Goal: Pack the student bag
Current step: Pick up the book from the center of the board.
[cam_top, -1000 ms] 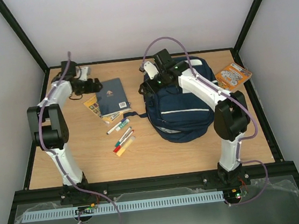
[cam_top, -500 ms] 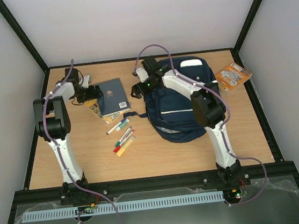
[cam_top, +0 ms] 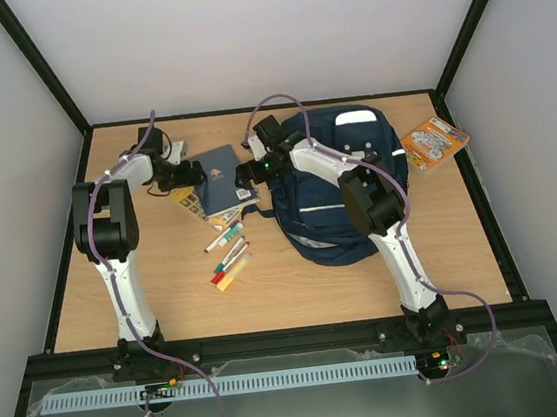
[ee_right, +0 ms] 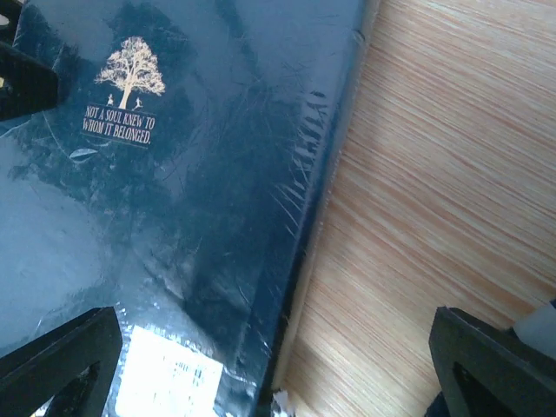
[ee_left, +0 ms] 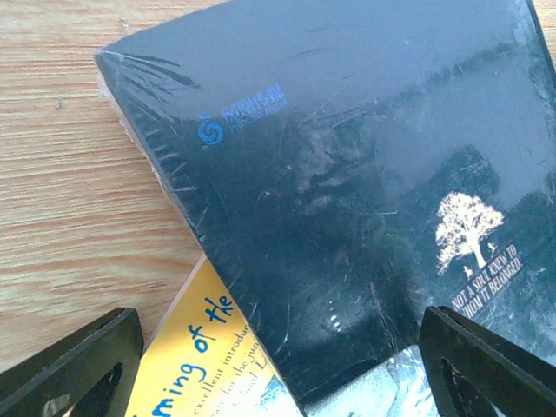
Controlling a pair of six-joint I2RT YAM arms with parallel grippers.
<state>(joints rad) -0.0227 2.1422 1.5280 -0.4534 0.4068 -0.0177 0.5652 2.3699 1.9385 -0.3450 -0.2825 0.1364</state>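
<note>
Nearest, a few markers (cam_top: 229, 257) lie loose on the worktop (cam_top: 149, 304), with bare wood on their near side. Just beyond them the dark blue notebook (cam_top: 218, 167) lies flat on a yellow book (ee_left: 204, 352) that juts out from under it. The left fingers (cam_top: 190, 174) sit at the notebook's left edge and the right fingers (cam_top: 246, 175) at its right edge. Both pairs are spread wide and hold nothing. This looks like the start of fetching the notebook, with nothing lifted yet. The next move probably calls for one pair to get under or across an edge. The cover is glossy, film-wrapped and flat, so a clean pinch seems hard and a slip likely. Room is tight on the right, where the student bag (cam_top: 341, 186) lies just beside the stack with its top toward the far edge. Whether its mouth stands open I cannot tell. The left side looks freer. Farthest off, an orange packet (cam_top: 433, 141) rests near the far right corner, well apart from the stack.
</note>
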